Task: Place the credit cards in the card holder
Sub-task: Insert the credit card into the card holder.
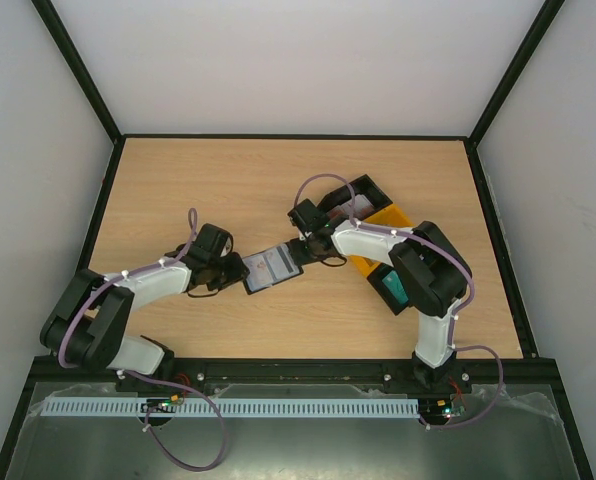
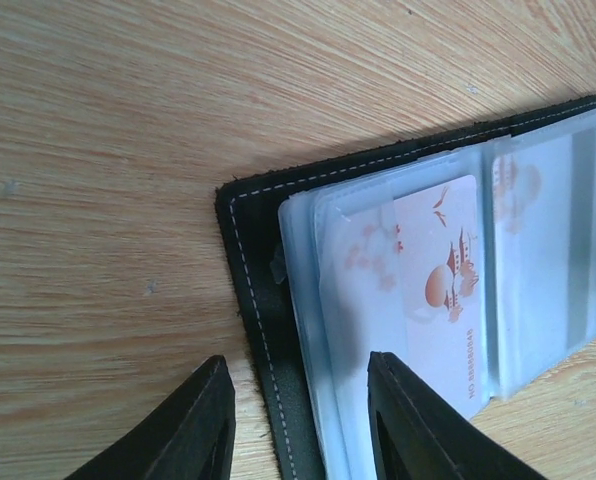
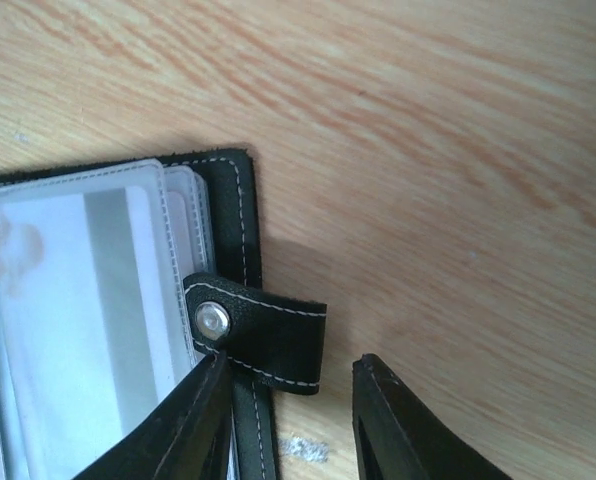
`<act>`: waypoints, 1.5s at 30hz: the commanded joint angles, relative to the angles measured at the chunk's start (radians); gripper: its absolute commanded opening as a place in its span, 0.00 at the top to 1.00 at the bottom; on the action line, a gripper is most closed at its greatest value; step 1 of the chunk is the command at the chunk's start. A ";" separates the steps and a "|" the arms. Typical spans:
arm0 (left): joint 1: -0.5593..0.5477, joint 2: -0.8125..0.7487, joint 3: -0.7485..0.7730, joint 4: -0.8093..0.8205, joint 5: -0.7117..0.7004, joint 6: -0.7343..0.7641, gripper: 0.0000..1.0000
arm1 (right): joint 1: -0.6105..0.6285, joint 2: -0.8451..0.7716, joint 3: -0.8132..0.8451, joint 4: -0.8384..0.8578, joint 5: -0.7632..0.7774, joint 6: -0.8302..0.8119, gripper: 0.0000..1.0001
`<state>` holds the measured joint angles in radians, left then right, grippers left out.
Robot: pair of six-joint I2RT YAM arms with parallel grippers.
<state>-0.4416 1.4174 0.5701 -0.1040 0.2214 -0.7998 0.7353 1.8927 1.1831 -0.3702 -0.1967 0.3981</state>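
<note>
With two cards (image 2: 428,290) sleeved, the open card holder (image 1: 271,268) is straddled at its edges by the spread left end effector (image 2: 298,365) and the spread right end effector (image 3: 293,360); another card probably must be fetched next.

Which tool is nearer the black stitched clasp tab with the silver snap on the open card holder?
Right. The right tool has its fingers on either side of the black stitched clasp tab. The left tool is at the black card holder's opposite edge.

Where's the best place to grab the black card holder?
Probably by its clasp tab, coming from the right. The holder lies open and flat on the table, so its cover is hard to get under, but the thin tab sticks out past the edge.
</note>
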 commanded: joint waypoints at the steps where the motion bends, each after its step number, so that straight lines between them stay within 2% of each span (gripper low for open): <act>1: 0.007 0.022 -0.013 -0.018 -0.001 0.012 0.62 | 0.006 0.006 0.000 0.042 0.120 0.023 0.68; 4: 0.007 0.032 -0.019 -0.021 -0.012 0.018 0.64 | 0.005 0.012 -0.002 0.056 0.181 0.043 0.69; 10: 0.008 0.041 -0.031 -0.012 -0.016 0.020 0.64 | 0.004 0.004 -0.013 0.098 0.188 0.070 0.69; 15: 0.009 0.056 -0.032 -0.002 -0.016 0.021 0.64 | 0.005 0.022 -0.017 0.128 0.223 0.065 0.78; 18: 0.007 0.062 -0.033 -0.002 -0.016 0.023 0.64 | 0.005 0.032 -0.015 0.137 0.229 0.043 0.78; 25: 0.007 0.057 -0.038 0.004 -0.015 0.019 0.65 | 0.005 0.047 -0.014 0.124 0.216 0.010 0.63; 28: 0.007 0.055 -0.039 0.007 -0.012 0.019 0.65 | 0.007 0.044 -0.019 0.122 0.135 -0.043 0.58; 31: 0.007 0.056 -0.041 0.007 -0.011 0.019 0.65 | 0.007 0.030 -0.030 0.133 0.089 -0.074 0.57; 34: 0.007 0.057 -0.041 0.010 -0.011 0.019 0.65 | 0.006 0.059 -0.010 0.114 0.125 -0.064 0.62; 39: 0.008 0.056 -0.043 0.013 -0.011 0.017 0.65 | 0.007 0.085 0.016 0.113 0.190 -0.020 0.87; 43: 0.007 0.056 -0.043 0.016 -0.008 0.017 0.65 | 0.007 0.055 0.016 0.133 0.236 0.007 0.97; 45: 0.007 0.056 -0.042 0.019 -0.005 0.017 0.65 | 0.007 0.032 0.011 0.145 0.247 0.014 0.98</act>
<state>-0.4377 1.4441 0.5606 -0.0296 0.2256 -0.7918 0.7399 1.9427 1.1881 -0.2337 -0.0193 0.3855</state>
